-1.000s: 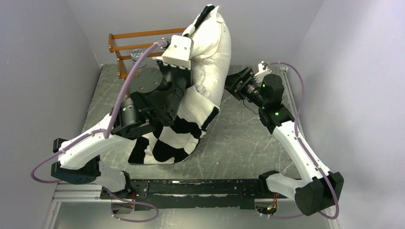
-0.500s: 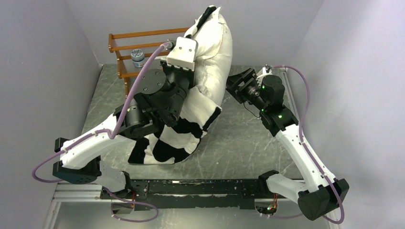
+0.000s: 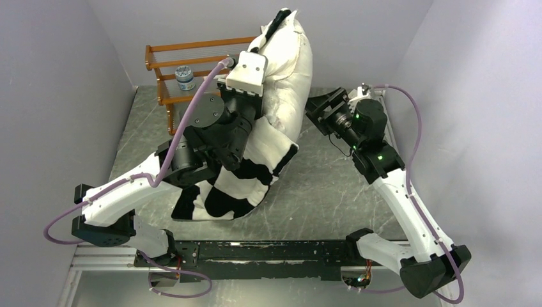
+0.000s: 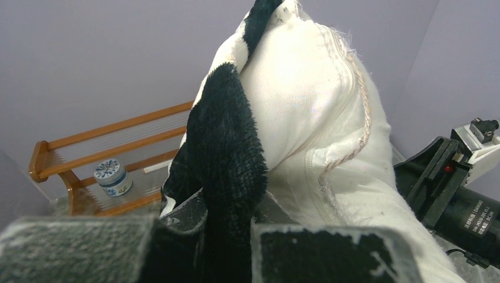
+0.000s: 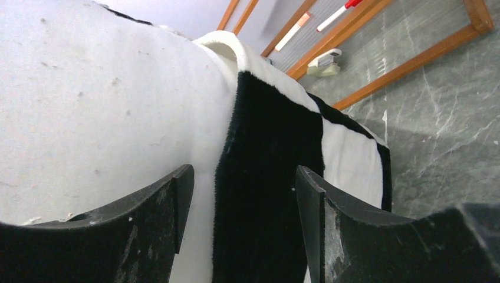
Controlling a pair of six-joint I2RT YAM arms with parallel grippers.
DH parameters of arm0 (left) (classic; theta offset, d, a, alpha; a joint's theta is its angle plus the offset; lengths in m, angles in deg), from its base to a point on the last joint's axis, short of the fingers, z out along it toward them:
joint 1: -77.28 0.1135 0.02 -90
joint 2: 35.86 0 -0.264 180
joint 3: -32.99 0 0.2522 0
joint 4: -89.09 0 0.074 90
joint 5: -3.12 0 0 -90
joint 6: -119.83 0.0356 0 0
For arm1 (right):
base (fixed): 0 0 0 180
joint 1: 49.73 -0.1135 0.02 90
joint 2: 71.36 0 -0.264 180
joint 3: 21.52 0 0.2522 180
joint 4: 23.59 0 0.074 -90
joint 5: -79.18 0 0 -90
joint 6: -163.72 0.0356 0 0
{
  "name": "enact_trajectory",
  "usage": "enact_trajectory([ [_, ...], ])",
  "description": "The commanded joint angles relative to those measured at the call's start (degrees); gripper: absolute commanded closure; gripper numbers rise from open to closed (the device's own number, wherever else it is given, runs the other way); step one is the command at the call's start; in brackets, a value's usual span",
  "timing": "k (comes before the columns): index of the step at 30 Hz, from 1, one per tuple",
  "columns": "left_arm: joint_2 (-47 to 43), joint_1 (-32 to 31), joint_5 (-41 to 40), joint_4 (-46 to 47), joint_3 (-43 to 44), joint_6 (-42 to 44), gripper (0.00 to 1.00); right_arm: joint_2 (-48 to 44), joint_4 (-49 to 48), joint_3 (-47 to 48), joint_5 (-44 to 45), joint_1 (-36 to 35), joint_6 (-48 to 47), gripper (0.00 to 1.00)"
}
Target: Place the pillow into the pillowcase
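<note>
We judge the pillow [image 3: 291,64] light but bulky and springy. It gives under any squeeze and flops unless propped, so its body makes a poor hold. The pillowcase [image 3: 233,188] is limp, thick plush that likely bunches and drags on the pillow's cloth. We would take it by the hem at the mouth, one side per arm, and draw it up over the filling.

The left fingers [image 4: 330,253] are clenched on a fold of black plush at the case's rim, high against the pillow's side. The right fingers [image 5: 135,224] stand released, straddling a black strip of the hem without pinching it.

The pillow stands on end on the bench [image 3: 326,192], its lower part inside the case and its upper part bare on the side facing the right arm. It is plain white and plump, with a frayed seam along one edge. The case shows big black and white squares.
</note>
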Motion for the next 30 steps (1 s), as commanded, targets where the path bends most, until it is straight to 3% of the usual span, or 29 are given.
enact_trajectory([
  [1, -1.97, -0.14, 2.67, 6.99, 1.94, 2.62, 0.95, 0.6, 0.12, -0.08, -0.18, -1.07, -0.79, 0.33],
  [7, -2.27, -0.14, 3.22, 7.38, 1.54, 2.1, 0.95, 5.28, 3.75, 2.33, 2.78, -3.63, -4.24, 0.38],
  [13, -2.82, -0.14, 3.12, 8.93, 0.46, 2.97, 0.95, 10.33, 4.2, 6.02, 4.34, -6.81, -6.17, 0.53],
  [14, -3.04, -0.14, 3.21, 9.54, -0.23, 3.42, 0.95, 11.11, 3.92, 7.16, 4.11, -6.88, -6.72, 0.64],
  [16, -3.52, -0.14, 3.63, 9.91, -0.73, 3.68, 0.95, 12.11, 3.41, 11.14, 4.92, -6.87, -9.31, 1.0],
  [22, -3.96, -0.14, 2.13, 9.67, -3.31, 4.82, 0.95, 15.07, -1.92, 35.55, 1.47, -7.66, -20.24, 1.0],
  [26, -3.44, 0.23, -2.08, 8.56, -5.43, 4.63, 0.95, 16.08, -11.01, 39.66, -4.67, -10.88, -20.22, 1.0],
  [30, -1.64, 1.73, -1.21, -0.03, -3.63, -2.31, 0.95, 16.43, -18.9, 38.6, -8.06, -15.52, -19.92, 1.0],
])
